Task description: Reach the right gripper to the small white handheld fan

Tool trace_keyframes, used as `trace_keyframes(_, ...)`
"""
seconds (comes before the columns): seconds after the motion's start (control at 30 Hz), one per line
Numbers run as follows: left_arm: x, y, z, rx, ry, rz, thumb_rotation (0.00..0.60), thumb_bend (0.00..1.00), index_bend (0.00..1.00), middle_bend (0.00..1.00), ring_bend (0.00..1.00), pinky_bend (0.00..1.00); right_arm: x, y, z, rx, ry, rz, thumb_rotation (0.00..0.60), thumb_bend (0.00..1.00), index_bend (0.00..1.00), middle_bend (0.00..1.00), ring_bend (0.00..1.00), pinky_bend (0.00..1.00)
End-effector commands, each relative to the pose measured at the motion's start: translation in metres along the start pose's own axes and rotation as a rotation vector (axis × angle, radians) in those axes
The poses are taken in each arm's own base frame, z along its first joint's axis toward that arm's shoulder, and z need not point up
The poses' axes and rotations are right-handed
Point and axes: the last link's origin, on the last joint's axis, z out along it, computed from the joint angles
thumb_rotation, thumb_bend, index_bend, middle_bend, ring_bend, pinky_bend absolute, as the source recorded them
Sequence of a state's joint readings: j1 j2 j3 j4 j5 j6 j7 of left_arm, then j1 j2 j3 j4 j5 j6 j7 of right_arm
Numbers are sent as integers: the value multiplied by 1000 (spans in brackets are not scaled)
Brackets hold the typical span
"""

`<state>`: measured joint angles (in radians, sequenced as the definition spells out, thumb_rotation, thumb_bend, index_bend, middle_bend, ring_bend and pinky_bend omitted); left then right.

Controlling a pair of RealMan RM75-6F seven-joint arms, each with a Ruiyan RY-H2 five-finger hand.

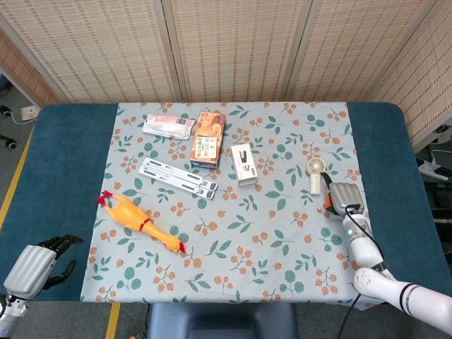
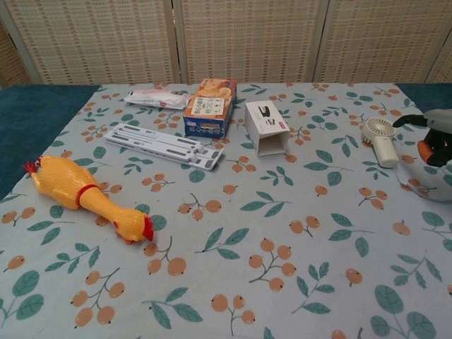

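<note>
The small white handheld fan (image 1: 315, 174) lies flat on the floral tablecloth at the right, round head away from me; the chest view shows the fan (image 2: 379, 139) at its right side. My right hand (image 1: 340, 198) hovers just right of the fan's handle, empty, with a dark fingertip pointing toward the fan but not touching. In the chest view the right hand (image 2: 434, 134) is partly cut off by the frame edge. My left hand (image 1: 37, 265) hovers well above the table's front left corner, its dark fingers open and holding nothing.
A white stapler box (image 1: 244, 163) stands left of the fan. Further left lie an orange snack box (image 1: 207, 140), a white folding stand (image 1: 178, 176), a pink packet (image 1: 168, 126) and a yellow rubber chicken (image 1: 139, 220). Blue table (image 1: 63, 162) borders the cloth.
</note>
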<state>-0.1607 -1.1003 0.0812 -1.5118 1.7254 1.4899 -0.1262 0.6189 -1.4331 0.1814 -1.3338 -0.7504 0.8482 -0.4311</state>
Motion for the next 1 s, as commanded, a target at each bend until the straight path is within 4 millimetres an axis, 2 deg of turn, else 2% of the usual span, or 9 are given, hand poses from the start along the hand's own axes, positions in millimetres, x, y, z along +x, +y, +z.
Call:
trace_keyframes(0.03,0,0,0,0,0,0,600,424,302,334,382,592,-3,0,3,-3,-10,7,600,725,68,735,586,689)
trace_keyframes(1.0,0,0,0,-1,-1,1,600,424,303,334,382,592,-16,4,9,5,-38,19,600,725,68,735,586,689)
